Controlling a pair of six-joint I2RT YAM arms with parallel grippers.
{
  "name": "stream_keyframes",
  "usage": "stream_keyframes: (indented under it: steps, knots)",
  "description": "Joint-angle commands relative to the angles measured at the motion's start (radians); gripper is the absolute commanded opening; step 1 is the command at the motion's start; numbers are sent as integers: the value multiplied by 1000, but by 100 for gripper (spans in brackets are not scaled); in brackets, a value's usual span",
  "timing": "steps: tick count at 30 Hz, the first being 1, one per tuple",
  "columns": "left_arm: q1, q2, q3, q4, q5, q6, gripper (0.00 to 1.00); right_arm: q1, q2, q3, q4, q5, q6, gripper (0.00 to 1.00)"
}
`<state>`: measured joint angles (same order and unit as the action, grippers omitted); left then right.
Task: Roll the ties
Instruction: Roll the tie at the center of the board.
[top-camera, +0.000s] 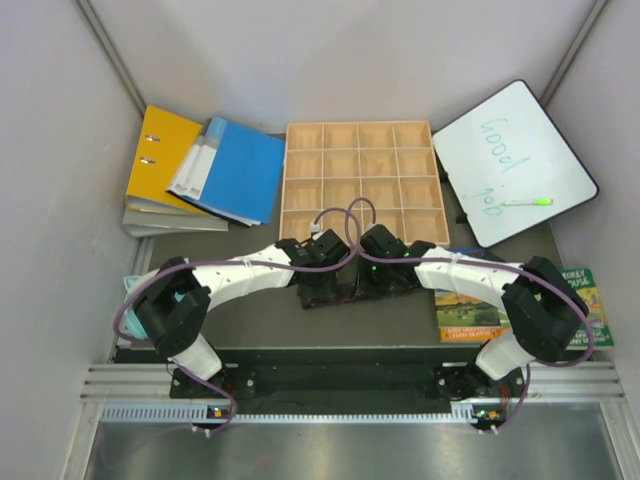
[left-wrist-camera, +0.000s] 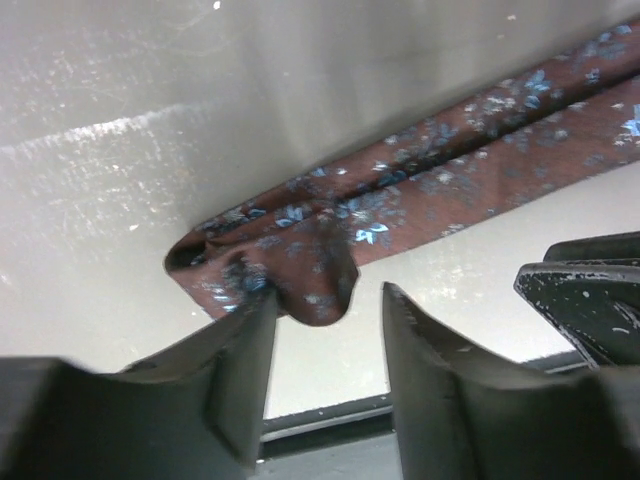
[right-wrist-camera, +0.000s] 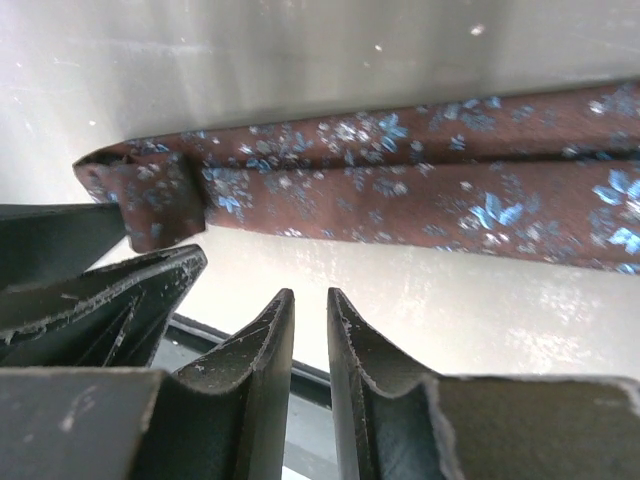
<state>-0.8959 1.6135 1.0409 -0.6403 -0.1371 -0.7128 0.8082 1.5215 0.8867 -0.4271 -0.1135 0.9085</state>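
One of the ties (left-wrist-camera: 470, 140), reddish brown with small blue flowers, lies across a pale surface with its end folded into a small loop (left-wrist-camera: 290, 265). My left gripper (left-wrist-camera: 328, 292) stands open just below that loop, its left fingertip (left-wrist-camera: 255, 305) touching the fabric and the loop's edge between the fingertips. In the right wrist view the tie (right-wrist-camera: 400, 190) runs across above my right gripper (right-wrist-camera: 310, 293), whose jaws stand a narrow gap apart and empty. Both grippers (top-camera: 322, 275) (top-camera: 375, 265) meet at the table's middle, hiding the tie from above.
A wooden compartment tray (top-camera: 360, 180) sits just behind the grippers. A yellow binder (top-camera: 160, 160) and blue folder (top-camera: 235, 170) lie back left. A whiteboard (top-camera: 510, 165) with a green marker (top-camera: 527, 202) lies back right. A book (top-camera: 575, 300) lies under the right arm.
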Motion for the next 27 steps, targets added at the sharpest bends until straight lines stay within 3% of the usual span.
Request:
stream_keyframes:
  steps: [1, 13, 15, 19, 27]
  knots:
    - [-6, 5, 44, -50, 25, 24, 54, -12, -64, -3, 19, 21, -26, 21]
    - [-9, -87, 134, -150, -7, 42, 69, -9, -72, 27, 102, -38, -14, 26]
    - [-6, -105, 136, -171, -33, 44, 70, -3, -67, 50, 103, -43, -17, 31]
    - [8, -187, 113, -197, -81, 33, 74, 19, -37, 112, 88, -41, -36, 52]
    - [115, -388, -10, -231, -131, 10, 75, 60, 92, 237, 68, -41, -94, 57]
